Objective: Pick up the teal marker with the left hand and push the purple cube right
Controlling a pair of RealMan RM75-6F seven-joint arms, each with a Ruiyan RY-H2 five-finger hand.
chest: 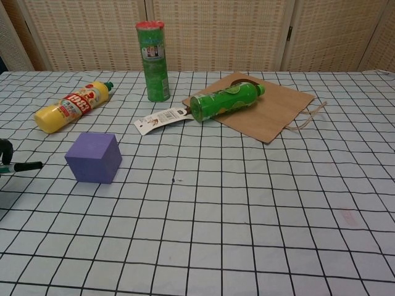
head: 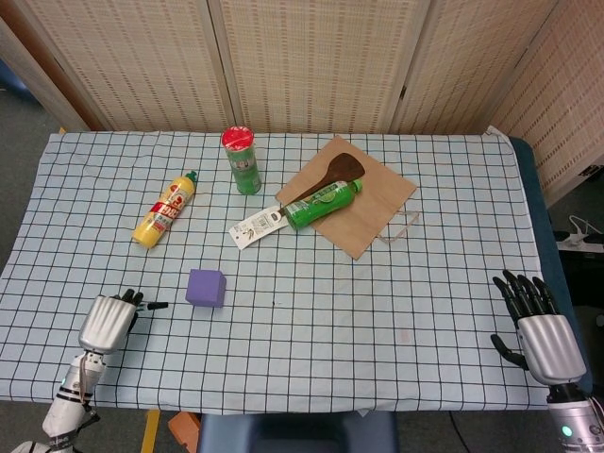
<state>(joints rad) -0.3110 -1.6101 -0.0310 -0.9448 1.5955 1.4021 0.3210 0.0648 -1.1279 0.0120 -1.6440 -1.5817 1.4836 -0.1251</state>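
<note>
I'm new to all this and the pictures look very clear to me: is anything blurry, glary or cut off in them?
Head view: even, soft light, faint shadows, everything sharp, from the purple cube to the right hand. Chest view: also sharp, slight wide-angle stretch at the edges; the left hand is mostly cropped by the left border, so only the teal marker tip and a bit of finger show.

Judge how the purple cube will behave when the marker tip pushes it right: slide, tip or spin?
The purple cube sits flat on the checked cloth, so it likely slides rather than rolls. It looks like light foam, so an off-centre push may spin it. The cloth might wrinkle ahead of it.
</note>
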